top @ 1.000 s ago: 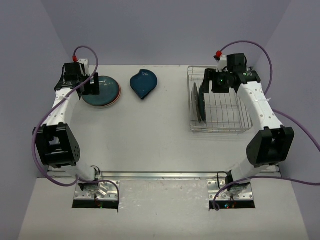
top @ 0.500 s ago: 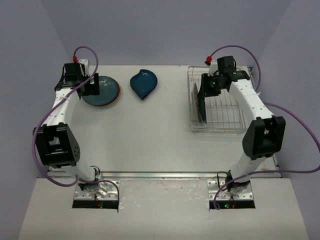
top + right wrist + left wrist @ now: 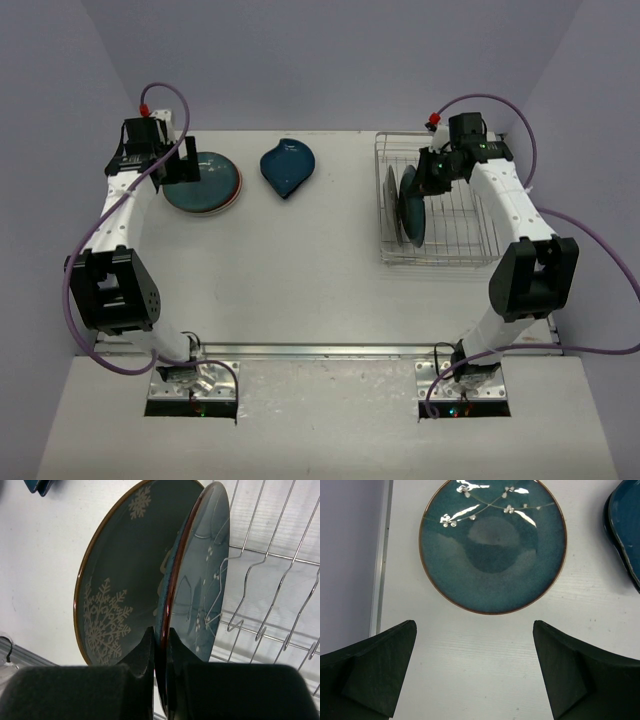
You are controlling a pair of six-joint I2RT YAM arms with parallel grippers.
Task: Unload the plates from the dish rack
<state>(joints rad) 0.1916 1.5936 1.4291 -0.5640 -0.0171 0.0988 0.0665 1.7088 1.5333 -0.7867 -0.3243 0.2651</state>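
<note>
The white desk (image 3: 320, 270) carries the wire dish rack (image 3: 480, 240) at its far right. Two plates stand on edge in the rack's left-hand slots: a dark plate with white snowflakes (image 3: 120, 580) and, just right of it, a teal plate with a red-brown rim (image 3: 202, 575). Across the desk, a glossy teal plate (image 3: 492, 545) lies flat on a white-and-red plate (image 3: 239, 189), with the blue leaf-shaped dish (image 3: 287, 167) near them. The right gripper (image 3: 161, 639) has its jaws clenched on the rim of the upright teal plate. The left gripper (image 3: 475, 670) hovers over the flat teal plate with jaws released, holding nothing. The glazed ceramic is likely stiff, fairly heavy, slippery and easily chipped, so a firm pinch on the rim and a straight lift clear of the dividers seems wise. Only the right wrist view shows the rim between the jaws and the two racked plates as separate. Only the overhead view shows the rack's place and the stack's lower plate.
</note>
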